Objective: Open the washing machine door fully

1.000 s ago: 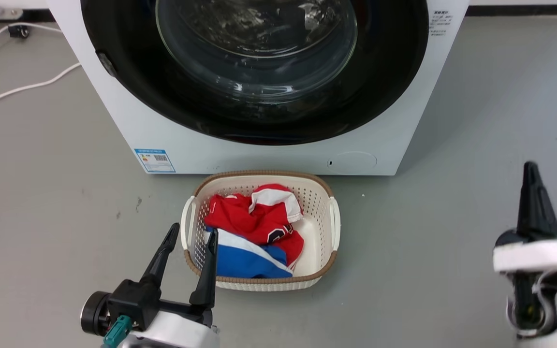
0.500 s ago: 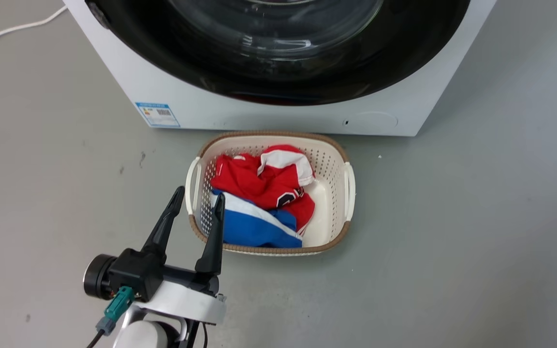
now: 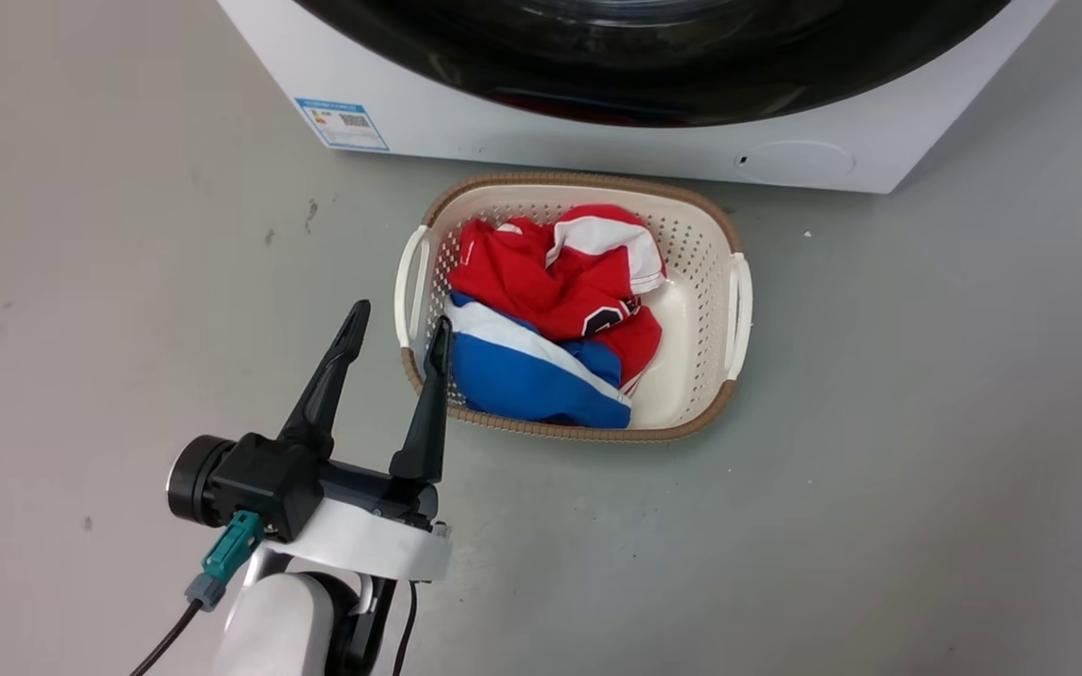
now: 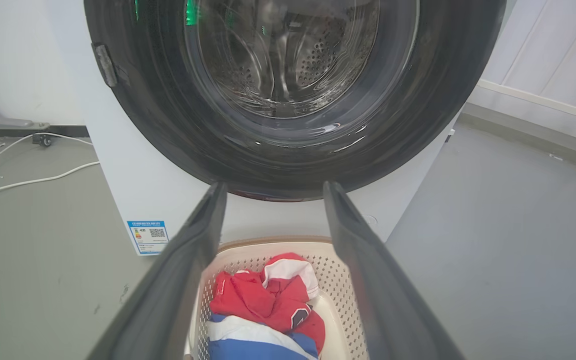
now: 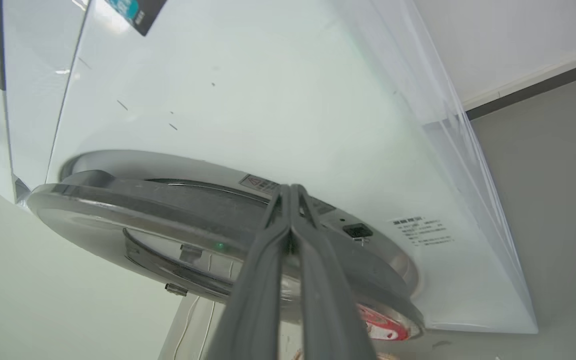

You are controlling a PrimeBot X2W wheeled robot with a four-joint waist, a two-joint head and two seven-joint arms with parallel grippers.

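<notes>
The washing machine door [image 3: 654,84] shows as a glossy black arc along the top of the head view. In the left wrist view the washing machine door [image 4: 168,125] faces me, black-ringed around a clear glass bowl, lying against the white front. My left gripper [image 3: 400,315] hangs open and empty over the floor by the basket's left handle, well short of the door; its fingers [image 4: 188,260] frame the basket. My right gripper [image 5: 290,187] is shut, its tips at the grey side rim of the door [image 5: 143,200]. Whether they touch the rim I cannot tell.
A cream laundry basket [image 3: 736,310] with red, white and blue clothes [image 3: 550,291] stands on the grey floor just before the machine. A small round white flap [image 3: 795,160] and a sticker [image 3: 342,122] sit low on the front. White cables [image 4: 28,180] lie left.
The head camera has tipped down and shifted, so the machine slid up the picture. The right gripper, at the lower right a second ago, has left that view. The left gripper stays open.
</notes>
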